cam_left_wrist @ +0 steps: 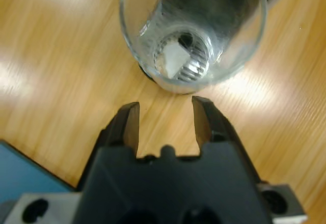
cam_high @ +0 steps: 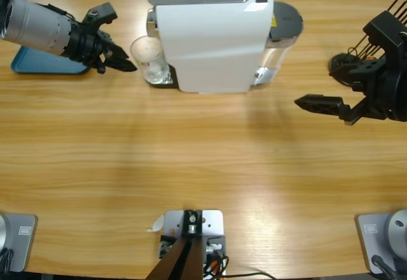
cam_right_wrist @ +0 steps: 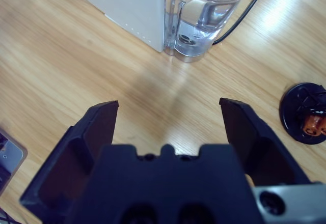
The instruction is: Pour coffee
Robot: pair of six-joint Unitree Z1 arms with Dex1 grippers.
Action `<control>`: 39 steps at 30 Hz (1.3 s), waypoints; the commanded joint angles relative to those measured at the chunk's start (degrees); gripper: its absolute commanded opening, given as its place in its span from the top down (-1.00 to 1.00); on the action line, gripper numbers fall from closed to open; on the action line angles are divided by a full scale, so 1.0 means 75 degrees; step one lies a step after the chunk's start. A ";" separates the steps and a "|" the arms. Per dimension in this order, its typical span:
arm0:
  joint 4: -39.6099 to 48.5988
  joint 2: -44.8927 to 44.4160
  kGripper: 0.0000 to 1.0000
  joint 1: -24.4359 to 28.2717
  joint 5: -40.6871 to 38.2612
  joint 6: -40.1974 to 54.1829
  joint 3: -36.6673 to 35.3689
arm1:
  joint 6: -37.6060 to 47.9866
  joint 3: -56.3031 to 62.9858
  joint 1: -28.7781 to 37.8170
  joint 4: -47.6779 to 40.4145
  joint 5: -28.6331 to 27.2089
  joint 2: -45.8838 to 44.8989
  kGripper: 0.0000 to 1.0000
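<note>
A clear glass [cam_high: 147, 57] [cam_left_wrist: 193, 30] stands upright at the front of the white coffee machine [cam_high: 210, 38] [cam_right_wrist: 132, 5], on the machine's left side in the high view. I cannot make out any coffee in it. My left gripper [cam_high: 121, 62] [cam_left_wrist: 165, 114] is open, its tips just short of the glass with nothing between them. At the table's right, my right gripper [cam_high: 311, 104] [cam_right_wrist: 168, 114] hangs wide open over bare wood, well short of the machine.
The machine's clear water tank [cam_high: 280, 38] [cam_right_wrist: 196, 25] sits on its right side, with a black cable behind it. A blue tray [cam_high: 48, 67] lies under the left arm. A black round holder [cam_high: 346, 67] [cam_right_wrist: 305, 112] stands at the far right.
</note>
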 commanded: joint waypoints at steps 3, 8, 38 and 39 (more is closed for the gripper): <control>-0.0148 0.0500 0.08 -0.0176 -0.0066 -0.0102 -0.0115 | 0.0095 0.0281 -0.0116 0.0089 0.0037 0.0129 -0.76; -0.0392 0.0531 0.02 -0.0265 0.0049 -0.0324 -0.0200 | 0.0095 0.0281 -0.0116 0.0103 0.0033 0.0028 -0.76; 0.0590 -0.3266 -0.98 -0.1165 0.1664 -0.3266 0.2578 | -0.0500 -0.4967 -0.0791 0.2744 -0.0162 0.1718 1.00; 0.0606 -0.3294 -0.98 -0.1285 0.1710 -0.3435 0.2629 | -0.0514 -0.5389 -0.0880 0.2969 -0.0160 0.1955 1.00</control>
